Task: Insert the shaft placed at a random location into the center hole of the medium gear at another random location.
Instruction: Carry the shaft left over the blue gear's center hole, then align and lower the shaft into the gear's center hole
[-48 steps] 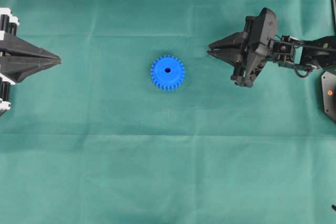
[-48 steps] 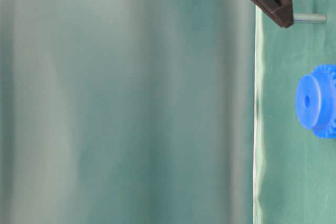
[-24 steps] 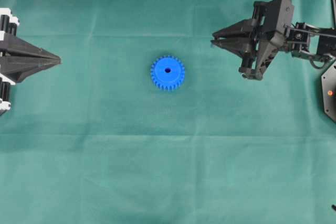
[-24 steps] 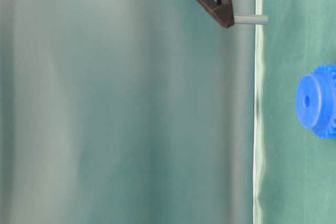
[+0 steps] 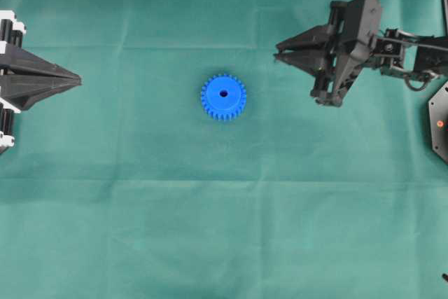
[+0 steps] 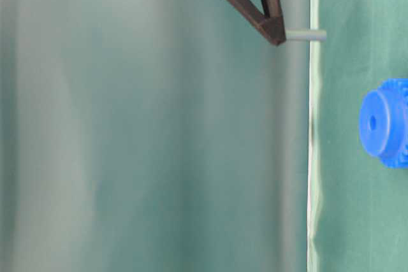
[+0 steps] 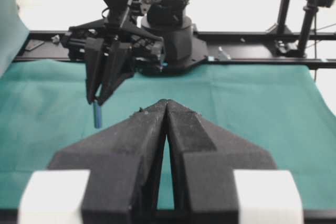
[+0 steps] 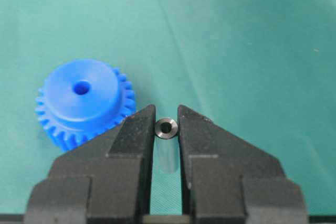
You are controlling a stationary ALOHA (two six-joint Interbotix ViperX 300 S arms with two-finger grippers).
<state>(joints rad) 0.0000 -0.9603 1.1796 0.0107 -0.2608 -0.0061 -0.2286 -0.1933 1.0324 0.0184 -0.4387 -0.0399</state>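
Right gripper (image 5: 280, 54) has its jaws pinching the shaft (image 8: 166, 127), held upright with the lower end sticking out below the fingertips, clear in the table-level view (image 6: 306, 35) and the left wrist view (image 7: 97, 115). The shaft hangs in the air above the green desk (image 5: 224, 229), well apart from the medium gear (image 5: 223, 96), which lies flat near the middle with hub up and the center hole (image 5: 223, 93) open. From the right wrist camera the gear (image 8: 84, 100) sits ahead and off to one side of the shaft, so the hole (image 8: 80, 87) is not lined up yet. Left gripper (image 5: 77, 80) stays still high above the desk edge, jaws pressed together, holding nothing. Handling guess: the shaft looks like a stiff, light, smooth metal pin, likely slippery, so the grip near its top end makes sense, leaving length free to enter. It seems hollow at the end, though the wrist view is too close to be sure. The gear looks like light plastic and may slide on the cloth if the pin lands off-center.
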